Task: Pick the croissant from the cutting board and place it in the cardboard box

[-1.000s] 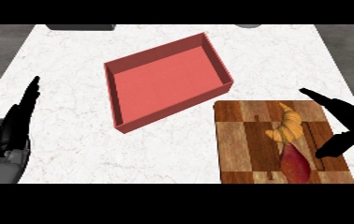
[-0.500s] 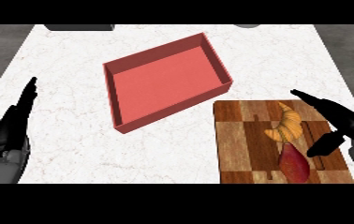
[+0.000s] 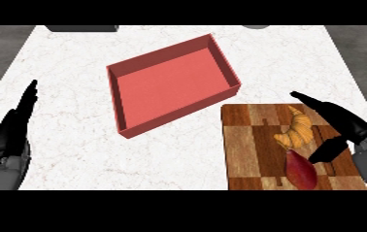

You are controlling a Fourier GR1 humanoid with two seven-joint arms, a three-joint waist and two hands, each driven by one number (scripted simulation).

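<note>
Croissant [image 3: 297,131]: on cutting board [image 3: 251,148], beside red vegetable [image 3: 302,171]. Likely light, flaky, crushable (take across thick middle). Right hand [image 3: 340,129] open, alongside. Left hand [image 3: 17,129] open, resting.

The light is bright and even over the whole white marble counter [image 3: 64,105], with no strong glare on it. It seems to come from above, because shadows are very small and soft. Inside the red box [image 3: 172,88] the near walls look a little darker than the floor, and only a thin dark line lies under its outer edge. The wooden cutting board [image 3: 251,143] has a mild sheen, and the croissant [image 3: 297,131] shows a brighter top and a darker underside. The black robot hand at the right [image 3: 337,122] and the one at the left [image 3: 16,129] show almost no surface detail. Lines are straight up to the edges, without visible bending.
</note>
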